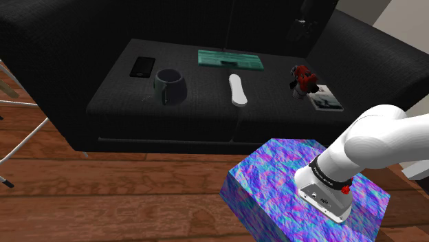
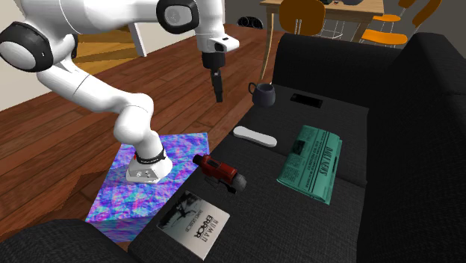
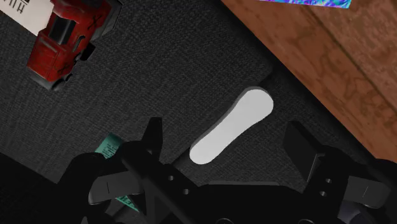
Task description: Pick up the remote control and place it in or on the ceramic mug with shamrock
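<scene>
Shoulder view: white remote (image 1: 238, 90) lies flat on black sofa (image 1: 206, 103) seat, w/ dark mug (image 1: 171, 86) upright near it to the view's left. 2nd ext. view: tool (image 2: 219, 91) hangs above seat, pointing down, apart from remote. Wrist view: tool fingers spread wide, remote below btwn them, untouched.

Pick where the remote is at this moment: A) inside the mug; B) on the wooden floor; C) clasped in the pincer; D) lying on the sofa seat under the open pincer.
D: the white remote lies flat on the dark sofa seat, and the wrist view shows the pincer open above it, touching nothing.
</scene>
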Controlling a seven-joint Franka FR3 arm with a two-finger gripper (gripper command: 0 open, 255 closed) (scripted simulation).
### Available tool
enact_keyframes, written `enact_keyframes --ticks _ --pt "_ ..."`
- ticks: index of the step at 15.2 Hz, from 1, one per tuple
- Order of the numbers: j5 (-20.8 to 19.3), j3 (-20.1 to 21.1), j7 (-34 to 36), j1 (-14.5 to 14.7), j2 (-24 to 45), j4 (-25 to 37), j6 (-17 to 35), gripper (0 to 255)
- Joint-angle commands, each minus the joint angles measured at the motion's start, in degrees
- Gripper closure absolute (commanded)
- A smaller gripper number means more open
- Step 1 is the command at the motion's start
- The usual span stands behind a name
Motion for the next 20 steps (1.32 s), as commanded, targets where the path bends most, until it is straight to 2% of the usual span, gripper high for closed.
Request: enact_keyframes --ticks 1,10,20 --pt "0.00 0.00 0.00 0.00 0.00 0.00 0.00 0" --pt "3.96 3.67 15.94 -2.65 13.48 -4.30 17.02 0" --pt "6.03 6.31 32.28 -5.31 34.30 -0.95 34.35 0"
